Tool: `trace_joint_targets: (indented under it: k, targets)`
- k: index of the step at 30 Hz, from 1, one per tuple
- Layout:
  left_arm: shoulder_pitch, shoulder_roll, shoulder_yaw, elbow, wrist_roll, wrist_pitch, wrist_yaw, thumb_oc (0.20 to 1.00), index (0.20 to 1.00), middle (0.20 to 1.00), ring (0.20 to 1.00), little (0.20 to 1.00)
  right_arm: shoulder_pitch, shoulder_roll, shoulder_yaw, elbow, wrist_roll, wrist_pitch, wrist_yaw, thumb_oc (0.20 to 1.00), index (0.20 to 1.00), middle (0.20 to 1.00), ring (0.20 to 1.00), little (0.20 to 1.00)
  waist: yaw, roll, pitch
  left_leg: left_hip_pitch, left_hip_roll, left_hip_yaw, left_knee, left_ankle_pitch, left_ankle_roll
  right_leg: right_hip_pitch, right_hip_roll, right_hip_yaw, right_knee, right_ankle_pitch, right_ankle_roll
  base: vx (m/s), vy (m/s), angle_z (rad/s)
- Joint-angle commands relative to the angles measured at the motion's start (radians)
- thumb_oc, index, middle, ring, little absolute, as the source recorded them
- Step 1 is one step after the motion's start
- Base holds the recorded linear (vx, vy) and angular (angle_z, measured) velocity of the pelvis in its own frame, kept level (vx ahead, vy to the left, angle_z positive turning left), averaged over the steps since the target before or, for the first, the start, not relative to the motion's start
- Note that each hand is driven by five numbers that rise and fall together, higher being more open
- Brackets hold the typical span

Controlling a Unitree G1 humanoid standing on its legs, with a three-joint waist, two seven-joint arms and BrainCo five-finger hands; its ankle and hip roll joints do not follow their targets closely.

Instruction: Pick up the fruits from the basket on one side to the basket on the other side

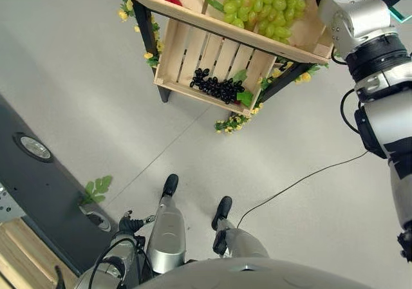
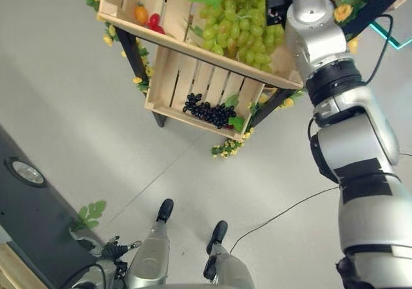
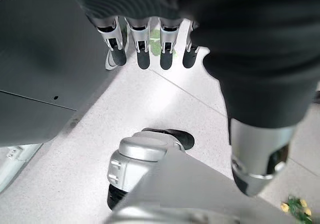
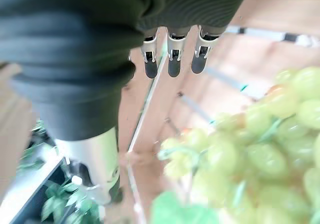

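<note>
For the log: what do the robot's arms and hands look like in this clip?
Both arms are silver-grey with rounded shells and black joint bands; the right arm carries a black band across its forearm. Each hand, left hand and right hand, has silver fingers with dark tips and a thick silver thumb, with a dark ribbed cover over its back and wrist.

Right arm: silver-grey glossy shells, rounded at each segment, with black ribbed rings at the joints and a black band across the lower shell.
Left hand: back and wrist under a dark ribbed cover.
Left fingers: silver, slotted, with dark rounded tips.
Left thumb: silver barrel, set apart.
Right hand: same dark ribbed cover.
Right fingers: silver, dark-tipped.
Right thumb: silver, thick, dark at the end.
</note>
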Motion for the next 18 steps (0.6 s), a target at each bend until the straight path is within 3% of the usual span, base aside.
trace_joint_targets:
  k: [1,10,18]
  targets:
    - [-0.009,-0.013,0.035,0.047,-0.013,0.011,0.001,1.000,1.000,1.000,1.000,1.000,0.078,-0.041,-0.040,-0.135,0.023,-0.079,-0.008,1.000,1.000,1.000,1.000,1.000,-0.011,0.003,-0.015,0.021,-0.046,-0.009,-0.058,-0.012,0.029,0.013,-0.041,0.019,0.004,0.002,0.083,-0.01,0.013,-0.06]
    - [-0.004,-0.029,0.065,0.038,0.019,0.024,0.002,1.000,1.000,1.000,1.000,1.000,0.286,-0.082,-0.109,-0.378,0.003,-0.089,0.020,1.000,1.000,1.000,1.000,1.000,-0.024,0.008,-0.027,0.035,-0.049,0.000,-0.057,-0.019,0.032,0.024,-0.043,0.019,0.004,-0.003,0.081,0.00,0.002,-0.05]
    - [0.008,-0.043,0.085,0.032,0.049,0.034,0.006,1.000,1.000,1.000,1.000,1.000,0.487,-0.060,-0.185,-0.535,-0.030,-0.084,0.042,1.000,1.000,1.000,1.000,1.000,-0.030,0.014,-0.045,0.054,-0.052,0.002,-0.055,-0.028,0.037,0.045,-0.048,0.019,0.004,-0.011,0.081,0.01,-0.002,-0.05]
